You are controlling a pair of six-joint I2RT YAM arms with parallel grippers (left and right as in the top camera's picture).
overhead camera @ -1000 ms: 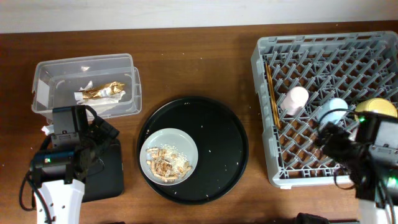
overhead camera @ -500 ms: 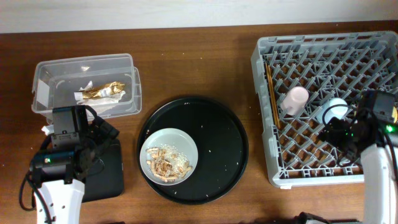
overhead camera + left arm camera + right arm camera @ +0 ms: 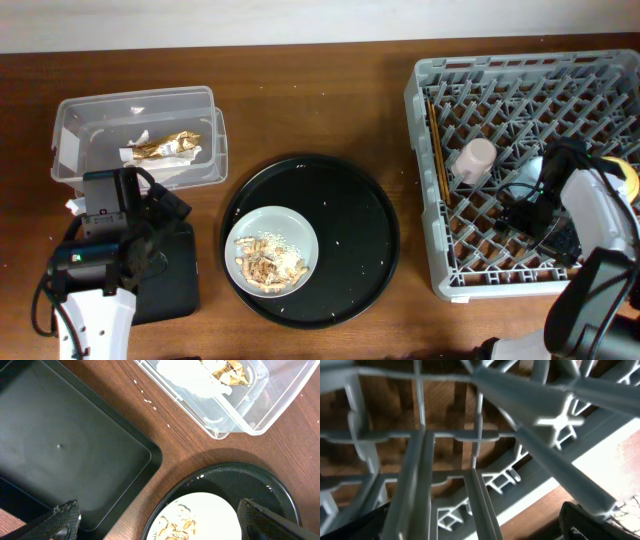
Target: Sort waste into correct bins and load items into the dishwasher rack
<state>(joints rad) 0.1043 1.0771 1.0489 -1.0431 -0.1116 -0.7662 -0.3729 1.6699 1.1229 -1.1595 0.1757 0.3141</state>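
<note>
Chopsticks (image 3: pixel 436 150), long axis along dishwasher rack (image 3: pixel 500 66) left wall

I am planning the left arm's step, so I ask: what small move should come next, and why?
Probably move the left gripper toward the grey plate. Food scraps lie on it, unsorted, in the round black tray; the gripper hangs open over the shallow black tray, holding nothing, and the plate is near.
</note>
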